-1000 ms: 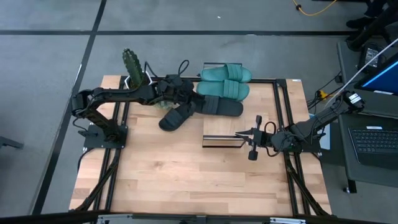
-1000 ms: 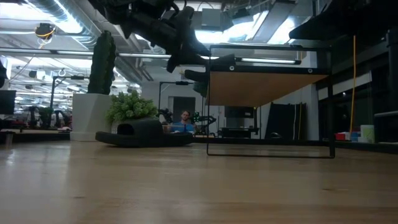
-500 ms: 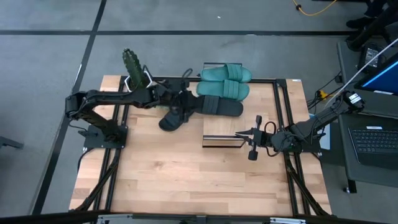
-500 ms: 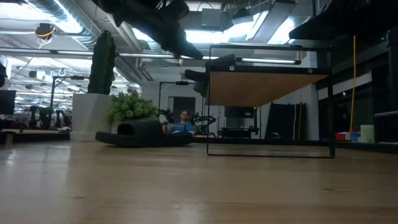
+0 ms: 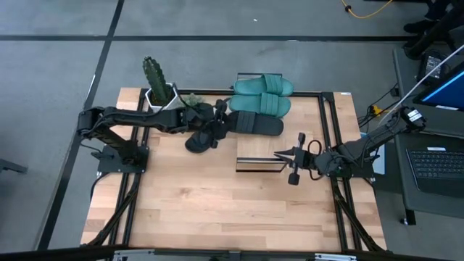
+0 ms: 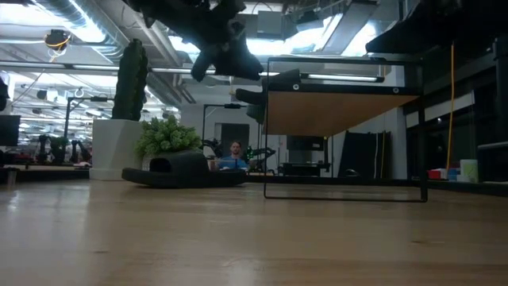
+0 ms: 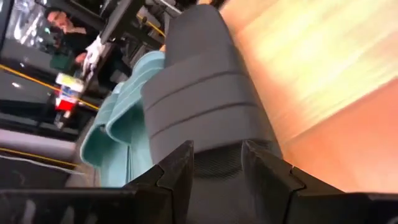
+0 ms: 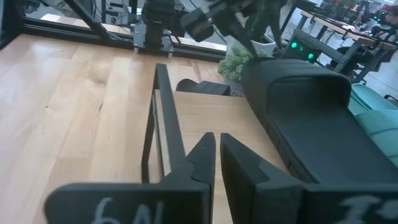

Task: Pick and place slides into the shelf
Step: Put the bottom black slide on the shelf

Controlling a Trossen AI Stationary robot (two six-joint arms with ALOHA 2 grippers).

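Where the left gripper [image 5: 214, 125] hovers, fingers parted and empty, one black slide [image 5: 203, 138] lies slantwise beneath it. A second black slide [image 5: 255, 123] lies crosswise just beside, teal slides [image 5: 262, 94] behind. Right gripper [image 5: 278, 155], nearly closed and empty, rests over the shelf [image 5: 255, 155]. Cactus [image 5: 154, 76] at the corner.

No legible text, label or number anywhere in these views, except the white writing on the right gripper's fingers.

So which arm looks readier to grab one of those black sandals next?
The left. Its gripper is right over the two black slides, while the right gripper waits above the shelf, farther off.
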